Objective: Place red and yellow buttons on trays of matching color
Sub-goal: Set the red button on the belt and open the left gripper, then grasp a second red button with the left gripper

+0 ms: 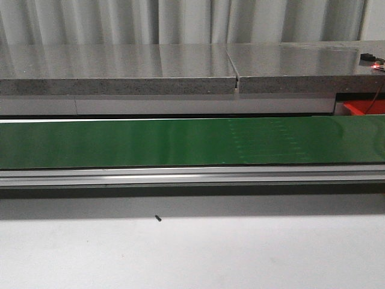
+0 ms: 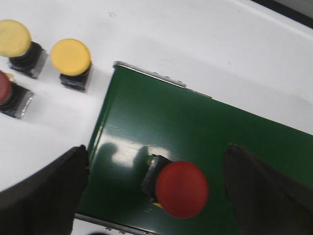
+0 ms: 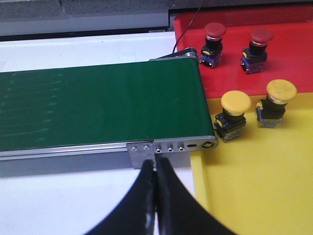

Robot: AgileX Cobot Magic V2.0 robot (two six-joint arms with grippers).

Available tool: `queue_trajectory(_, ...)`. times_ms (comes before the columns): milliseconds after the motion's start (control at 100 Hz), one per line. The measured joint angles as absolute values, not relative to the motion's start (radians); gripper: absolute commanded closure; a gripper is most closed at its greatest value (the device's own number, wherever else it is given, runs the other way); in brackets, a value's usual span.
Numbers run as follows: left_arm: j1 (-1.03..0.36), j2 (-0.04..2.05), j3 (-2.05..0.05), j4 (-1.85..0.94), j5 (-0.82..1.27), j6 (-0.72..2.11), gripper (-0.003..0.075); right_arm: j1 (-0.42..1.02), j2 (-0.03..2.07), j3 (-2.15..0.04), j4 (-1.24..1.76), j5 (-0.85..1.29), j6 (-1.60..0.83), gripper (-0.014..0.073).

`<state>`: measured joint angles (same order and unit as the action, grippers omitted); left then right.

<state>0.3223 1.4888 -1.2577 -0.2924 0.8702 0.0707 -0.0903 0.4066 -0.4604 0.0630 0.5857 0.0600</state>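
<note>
In the left wrist view a red button stands on the green conveyor belt near its end. My left gripper is open and moving above it; its black fingers are not yet down around it. On the white table beside the belt are two yellow buttons and another red button. My right gripper is shut and empty, just short of the belt's other end. There the red tray holds two red buttons. The yellow tray holds two yellow buttons.
The green belt runs across the whole front view, with a metal rail in front and a grey counter behind. A corner of the red tray shows at far right. A small black screw lies on the white table.
</note>
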Motion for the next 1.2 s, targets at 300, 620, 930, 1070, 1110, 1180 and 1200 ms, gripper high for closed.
queue_trajectory(300,0.450,1.491,-1.258,-0.154,0.885,0.018,0.0173,-0.090,0.407,-0.460,0.063,0.586,0.060,0.0686)
queue_trajectory(620,0.506,1.604,-1.258,-0.113,0.883,0.000,0.0174,-0.090,0.407,-0.460,0.063,0.586,0.060,0.0686)
queue_trajectory(930,0.506,1.810,-1.365,-0.109,0.862,0.000,0.0174,-0.090,0.407,-0.460,0.063,0.586,0.060,0.0686)
queue_trajectory(1070,0.506,1.872,-1.409,-0.103,0.846,0.000,0.0174,-0.090,0.407,-0.460,0.063,0.586,0.060,0.0686)
queue_trajectory(1110,0.506,1.884,-1.418,-0.101,0.838,0.000,0.0174,-0.090,0.407,-0.460,0.063,0.586,0.060,0.0686)
queue_trajectory(1180,0.506,1.907,-1.427,-0.099,0.818,0.000,0.0174,-0.090,0.407,-0.460,0.063,0.586,0.060,0.0686)
queue_trajectory(1200,0.506,1.913,-1.429,-0.099,0.811,0.000,0.0174,-0.090,0.407,-0.460,0.063,0.586,0.060,0.0686)
